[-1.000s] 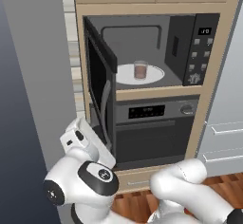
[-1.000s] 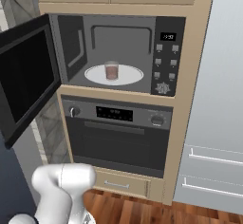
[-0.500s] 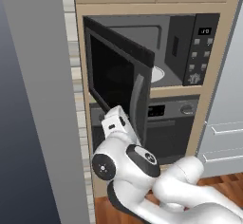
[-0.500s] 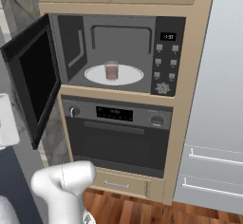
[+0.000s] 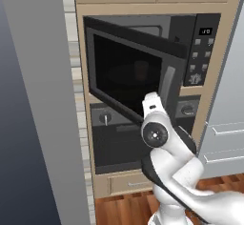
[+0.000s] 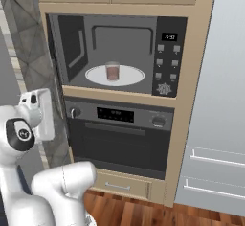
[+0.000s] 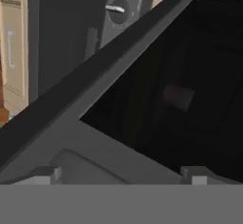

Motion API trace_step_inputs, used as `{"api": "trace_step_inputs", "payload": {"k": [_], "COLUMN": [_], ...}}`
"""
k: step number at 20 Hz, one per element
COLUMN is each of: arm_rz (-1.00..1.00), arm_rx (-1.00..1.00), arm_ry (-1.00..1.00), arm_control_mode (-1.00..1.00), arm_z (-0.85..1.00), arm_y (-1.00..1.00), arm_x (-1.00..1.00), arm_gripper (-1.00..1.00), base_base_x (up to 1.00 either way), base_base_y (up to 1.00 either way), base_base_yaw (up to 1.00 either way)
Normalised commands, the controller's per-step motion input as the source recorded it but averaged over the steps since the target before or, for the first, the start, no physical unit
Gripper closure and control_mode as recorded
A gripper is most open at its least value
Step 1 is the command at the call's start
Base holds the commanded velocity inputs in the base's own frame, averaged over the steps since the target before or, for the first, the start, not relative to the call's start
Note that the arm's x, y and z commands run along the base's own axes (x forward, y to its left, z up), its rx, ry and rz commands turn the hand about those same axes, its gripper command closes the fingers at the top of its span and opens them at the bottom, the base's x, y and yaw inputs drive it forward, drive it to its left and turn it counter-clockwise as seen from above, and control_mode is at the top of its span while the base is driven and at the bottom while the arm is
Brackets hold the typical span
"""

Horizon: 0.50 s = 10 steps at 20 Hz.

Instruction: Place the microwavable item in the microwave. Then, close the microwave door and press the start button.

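So: microwave (image 6: 119,52) is built into the tan cabinet (image 6: 191,100), directly above the oven (image 6: 119,136). In the right base view the cavity is exposed and the door shows as a thin edge at the cavity's 9 o'clock side. In the left base view the door (image 5: 133,76) is swung partway across the opening, its black window covering most of the cavity, with the vertical bar handle (image 5: 167,82) at its 3 o'clock edge.

Arm sits in front of the oven, and its wrist (image 5: 155,133) is at 6 o'clock of the door's lower corner in the left base view. Whether it touches the door, cannot tell.

Gripper (image 7: 123,173): fingers spread wide, nothing between them. Both tips (image 7: 45,173) sit at the 6 o'clock edge of the hand view, right against the door's grey frame.

Turntable (image 6: 115,75) is white and centred on the cavity floor.

Button panel (image 6: 167,62) is at 3 o'clock of the cavity, small display on top.

Cup (image 6: 112,71) stands upright on the turntable centre, inside the microwave. It is faintly visible through the door window in the left base view.
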Motion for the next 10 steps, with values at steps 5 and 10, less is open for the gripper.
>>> {"api": "trace_step_inputs", "payload": {"k": [5,10], "arm_rz": [0.09,0.14], "arm_rx": [0.18,0.14], "arm_ry": [0.0,0.0], "arm_control_mode": [-1.0,-1.0], "arm_z": [0.02,0.02], "arm_y": [-0.8,-0.5], "arm_x": [0.89,0.95], "arm_gripper": [-1.0,-1.0], "base_base_x": [0.0,0.0], "base_base_y": [0.0,0.0], "base_base_yaw": [0.0,0.0]}}
